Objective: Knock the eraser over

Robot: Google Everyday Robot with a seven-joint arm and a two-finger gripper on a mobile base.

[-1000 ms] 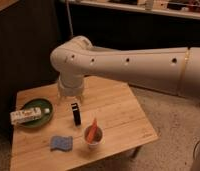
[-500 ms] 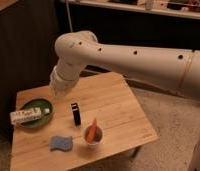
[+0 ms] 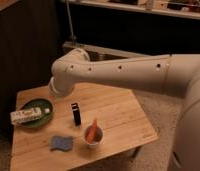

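The eraser [image 3: 76, 113] is a small black block standing upright on end near the middle of the wooden table [image 3: 118, 112]. The big white arm [image 3: 118, 72] reaches in from the right and ends in a rounded joint [image 3: 63, 80] above the table's back left, up and to the left of the eraser and apart from it. My gripper is hidden behind that joint and does not show.
A green plate [image 3: 43, 119] with a white box [image 3: 25, 115] on it sits at the table's left. A blue sponge [image 3: 61, 143] lies at the front. A white cup [image 3: 93, 135] with an orange item stands just right of the eraser.
The arm's end has swung left, away from the spot above the eraser. The gripper seen a second ago no longer shows. The eraser still stands upright.
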